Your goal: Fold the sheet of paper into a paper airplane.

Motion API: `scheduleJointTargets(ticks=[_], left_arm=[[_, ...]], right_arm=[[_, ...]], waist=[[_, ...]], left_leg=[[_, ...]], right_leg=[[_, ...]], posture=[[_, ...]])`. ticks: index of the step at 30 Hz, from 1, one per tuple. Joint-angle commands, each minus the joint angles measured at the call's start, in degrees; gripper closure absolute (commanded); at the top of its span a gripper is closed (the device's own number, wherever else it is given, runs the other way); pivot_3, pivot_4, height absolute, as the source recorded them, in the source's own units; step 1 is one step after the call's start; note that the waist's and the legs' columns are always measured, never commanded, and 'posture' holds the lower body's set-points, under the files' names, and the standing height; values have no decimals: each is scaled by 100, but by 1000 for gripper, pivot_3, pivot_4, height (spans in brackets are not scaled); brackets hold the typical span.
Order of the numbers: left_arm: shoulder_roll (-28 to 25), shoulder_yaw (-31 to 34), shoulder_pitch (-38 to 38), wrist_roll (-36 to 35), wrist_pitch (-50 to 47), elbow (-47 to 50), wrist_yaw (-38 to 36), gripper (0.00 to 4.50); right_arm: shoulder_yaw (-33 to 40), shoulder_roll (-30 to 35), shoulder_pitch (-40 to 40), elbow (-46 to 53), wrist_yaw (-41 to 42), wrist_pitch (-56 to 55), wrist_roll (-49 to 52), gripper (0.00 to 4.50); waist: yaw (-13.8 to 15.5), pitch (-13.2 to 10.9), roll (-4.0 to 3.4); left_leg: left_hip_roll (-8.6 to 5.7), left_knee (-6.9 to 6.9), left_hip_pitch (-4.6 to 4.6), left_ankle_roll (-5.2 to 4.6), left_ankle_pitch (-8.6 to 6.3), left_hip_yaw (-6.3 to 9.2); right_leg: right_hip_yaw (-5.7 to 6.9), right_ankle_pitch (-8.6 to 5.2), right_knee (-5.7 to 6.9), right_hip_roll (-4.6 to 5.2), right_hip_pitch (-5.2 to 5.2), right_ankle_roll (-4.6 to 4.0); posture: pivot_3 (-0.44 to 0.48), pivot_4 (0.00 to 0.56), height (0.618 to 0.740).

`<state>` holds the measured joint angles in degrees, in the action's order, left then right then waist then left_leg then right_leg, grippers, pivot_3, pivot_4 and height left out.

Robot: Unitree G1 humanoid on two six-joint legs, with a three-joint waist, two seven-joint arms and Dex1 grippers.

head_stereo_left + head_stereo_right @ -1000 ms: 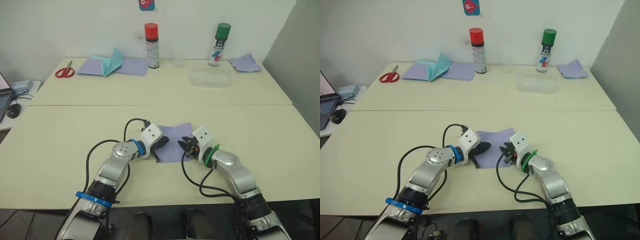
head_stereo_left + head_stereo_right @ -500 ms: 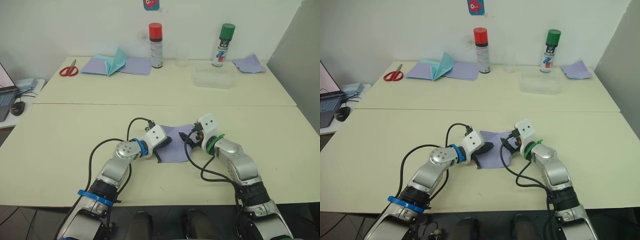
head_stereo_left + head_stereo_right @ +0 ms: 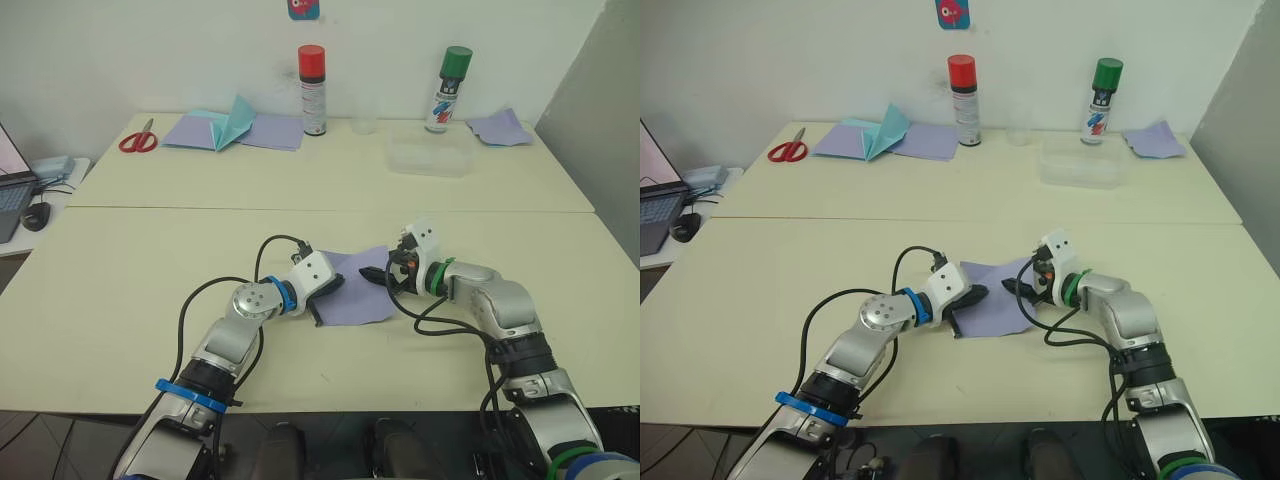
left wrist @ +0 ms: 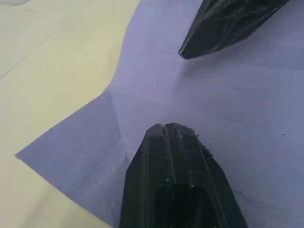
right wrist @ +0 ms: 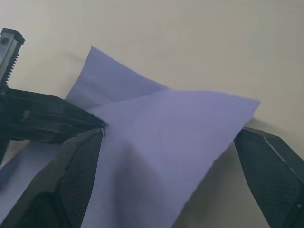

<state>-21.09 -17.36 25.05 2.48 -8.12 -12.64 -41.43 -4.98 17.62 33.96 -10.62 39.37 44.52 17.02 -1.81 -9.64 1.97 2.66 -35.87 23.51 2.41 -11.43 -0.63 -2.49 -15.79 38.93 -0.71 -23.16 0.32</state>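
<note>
The sheet of paper [image 3: 356, 290] is pale lavender and lies on the near table between my two grippers. My left gripper [image 3: 326, 289] is shut, and its tips rest on the sheet's left edge. In the left wrist view its closed fingertips [image 4: 172, 129] sit over the paper [image 4: 266, 109]. My right gripper [image 3: 386, 275] is open at the sheet's far right corner. In the right wrist view that corner [image 5: 190, 123] lifts up between my spread fingers [image 5: 71, 180], with nothing pinched. There the left gripper [image 5: 42, 118] lies across the sheet.
On the far table are red scissors [image 3: 134, 138], a stack of lavender and teal paper [image 3: 225, 128], a red-capped spray can [image 3: 311, 90], a green-capped can [image 3: 443, 88], a clear container [image 3: 428, 157] and more lavender paper [image 3: 497, 126]. A laptop and mouse [image 3: 30, 215] sit at the far left.
My right gripper has opened wide and moved from the sheet's near right edge to its far right corner, with the arm swinging outward. The left gripper has stayed in place.
</note>
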Motion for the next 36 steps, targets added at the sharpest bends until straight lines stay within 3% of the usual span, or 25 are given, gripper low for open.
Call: scheduleJointTargets(ticks=[1, 4, 7, 17, 27, 36], left_arm=[[-13, -293, -241, 220, -223, -306, -133, 4500], [-14, -278, -262, 215, -256, -274, -117, 4500], [-27, -254, -288, 208, -276, -265, -106, 4500], [-16, -173, -229, 156, -278, -355, -120, 4500], [-7, -189, -255, 152, -298, -322, -148, 4500], [-14, -166, -226, 158, -306, -372, -149, 4500]], right_arm=[[43, 26, 264, -207, 96, -169, 9, 34], [53, -51, 340, -402, 31, -386, -47, 34], [67, -75, 361, -534, 57, -516, -43, 630], [261, -142, 538, -777, -82, -603, 15, 4422], [-305, -12, 295, -385, 56, -1872, -637, 4468], [-827, -5, -106, 210, 203, -1990, -938, 4468]], waist=[[-1, 0, 0], [0, 0, 0], [0, 0, 0], [-2, 0, 0], [-3, -1, -1], [-2, 0, -1]], left_leg=[[0, 0, 0, 0, 0, -2], [-1, 1, 0, 0, 0, -2], [-1, 1, 3, 0, 0, -1], [-1, 2, 4, 0, 0, -2], [-1, 1, 4, 0, 0, -4], [0, 1, 3, 0, 0, -1]], right_leg=[[0, 0, 0, 0, 0, 0], [0, 0, -2, 0, 0, 0], [0, 0, -2, 0, -1, 0], [0, 0, -2, 0, -3, 0], [2, 1, -2, 0, -3, 1], [1, 0, -2, -1, -3, 1]], posture=[[0, 150, 740], [0, 150, 740], [0, 150, 740], [0, 150, 740], [0, 150, 740], [0, 150, 740]])
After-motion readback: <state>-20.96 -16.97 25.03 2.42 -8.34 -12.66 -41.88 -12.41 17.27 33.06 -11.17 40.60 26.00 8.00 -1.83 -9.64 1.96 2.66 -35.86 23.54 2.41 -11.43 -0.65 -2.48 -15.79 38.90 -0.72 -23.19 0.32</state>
